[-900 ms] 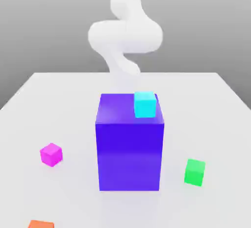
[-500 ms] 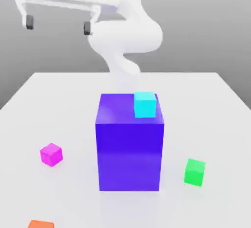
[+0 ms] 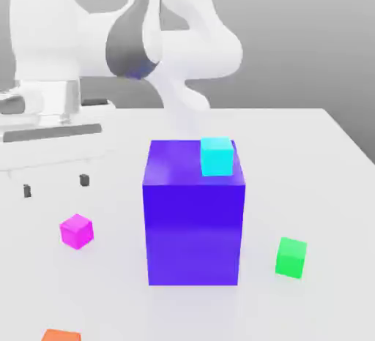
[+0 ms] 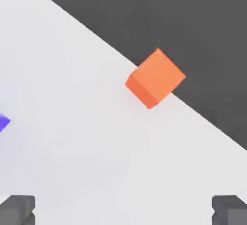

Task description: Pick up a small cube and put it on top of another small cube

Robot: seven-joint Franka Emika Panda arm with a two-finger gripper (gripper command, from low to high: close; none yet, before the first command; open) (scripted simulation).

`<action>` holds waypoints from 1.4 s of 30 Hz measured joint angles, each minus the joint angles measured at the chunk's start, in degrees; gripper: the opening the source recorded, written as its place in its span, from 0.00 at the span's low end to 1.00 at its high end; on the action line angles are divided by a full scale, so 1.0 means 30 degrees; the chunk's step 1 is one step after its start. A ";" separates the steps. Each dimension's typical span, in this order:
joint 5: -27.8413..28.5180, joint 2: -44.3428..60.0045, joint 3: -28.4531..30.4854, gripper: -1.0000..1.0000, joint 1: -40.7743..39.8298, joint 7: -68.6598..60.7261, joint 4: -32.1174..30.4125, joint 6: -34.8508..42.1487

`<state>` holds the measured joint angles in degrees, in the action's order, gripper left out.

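**Entry: approach to the small cube, hand empty**

You had the gripper [image 3: 56, 185] spread wide, holding nothing, poised above the table [image 3: 322, 156] near the small cube [image 3: 76, 230], which sat on the exterior view's left, well apart from the big purple block [image 3: 194, 219]. Judged rigid, light, flat-faced: pinch two opposite sides (smooth, may slip). The exterior view gave you the cyan cube [image 3: 217, 156] atop the block and the green cube [image 3: 291, 257]; the hand view showed the orange cube [image 4: 155, 78] at the table's edge.
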<state>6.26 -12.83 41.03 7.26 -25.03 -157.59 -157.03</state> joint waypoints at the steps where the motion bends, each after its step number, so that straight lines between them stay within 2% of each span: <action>1: -0.0025 0.0396 0.0421 0.50 0.0043 -0.0865 -0.0291 -0.0287; 8: -0.0770 0.3292 0.2894 0.50 -0.0051 -0.7315 -0.2336 -0.2311; 11: -0.2894 0.4521 0.2538 0.50 -0.0632 -0.9999 -0.2541 -0.3045; 14: -0.6181 0.5706 0.0634 0.50 -0.1372 -1.2558 -0.2236 -0.3633; 19: -1.1145 0.7508 -0.3458 0.50 -0.4311 -1.6277 -0.1580 -0.4538; 26: -1.6347 0.9792 -0.9385 0.50 -0.9009 -2.0207 -0.0781 -0.6000; 27: -1.6815 1.0028 -1.0010 0.00 -0.9520 -2.0561 -0.0710 -0.6174; 34: -1.6900 1.0046 -1.0052 0.00 -0.9552 -2.0632 -0.0701 -0.6152; 37: -1.5286 0.9274 -0.8076 0.00 -0.7961 -1.9413 -0.0947 -0.5612; 42: -1.1304 0.7633 -0.4118 0.00 -0.4940 -1.6410 -0.1544 -0.4632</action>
<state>-27.66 10.07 28.67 -7.56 -74.26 -162.22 -170.93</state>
